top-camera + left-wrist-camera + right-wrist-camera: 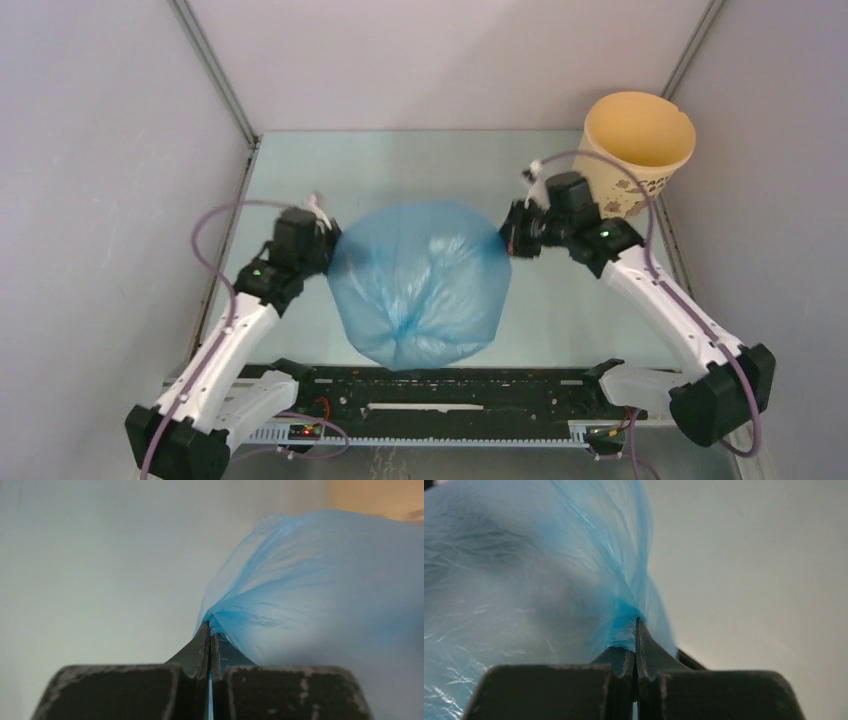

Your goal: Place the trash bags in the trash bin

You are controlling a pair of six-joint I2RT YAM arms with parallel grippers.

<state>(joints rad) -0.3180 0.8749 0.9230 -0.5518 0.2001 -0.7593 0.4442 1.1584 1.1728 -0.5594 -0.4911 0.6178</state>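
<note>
In the top view, the two arm bases sit at 6 o'clock on either side of a black mounting rail (440, 385) at the table's near edge. Just beyond the rail, near the middle of the pale green table (400, 160), the light-blue trash bag (420, 285) is spread into a broad rounded shape between the two arms. Its lower bulge overlaps the rail in this view. Whether it rests on the table cannot be told.

The left gripper (322, 245) is at the bag's 9 o'clock edge. The left wrist view shows its jaws clenched together on a gathered pinch of blue film, which fans out toward 2 o'clock. The right gripper (512, 238) is at the bag's 3 o'clock edge. The right wrist view shows its jaws likewise clamped on a bunched fold of the film, which spreads up and away toward 10 o'clock. The plastic is wrinkled and glossy, and the table shows faintly through it.

Farther back, at about 2 o'clock in the far right corner, the pale yellow trash bin (625, 190) stands upright with its mouth open, dark lettering on its side. The right arm's wrist overlaps the bin's lower wall in this view. The bag lies wholly outside the bin, toward 8 o'clock from it.
</note>
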